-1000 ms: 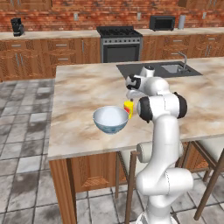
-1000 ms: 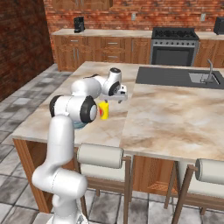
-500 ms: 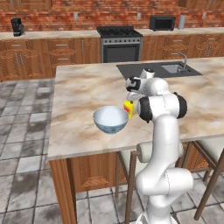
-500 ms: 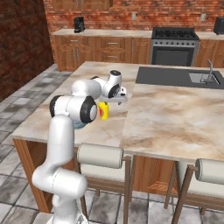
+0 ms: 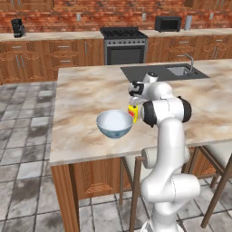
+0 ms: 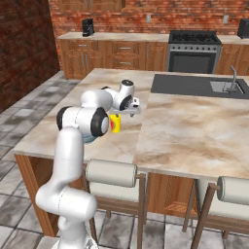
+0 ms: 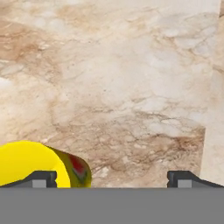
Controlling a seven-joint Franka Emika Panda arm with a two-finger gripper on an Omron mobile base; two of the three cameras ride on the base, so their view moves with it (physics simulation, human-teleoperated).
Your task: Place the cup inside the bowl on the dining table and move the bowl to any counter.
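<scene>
On the left of the desk (image 5: 81, 90) in the left base view you have the bowl (image 5: 115, 123), upright and empty; just to its right stands the cup (image 5: 132, 112), close beside the rim, whether touching you cannot tell. The jaws (image 7: 112, 178) hang above it, spread wide and holding nothing. In the hand view the cup (image 7: 39, 164) lies off toward the left fingertip (image 7: 41, 178), not centred, so shift that way before closing. Bare marble lies to the right.
</scene>
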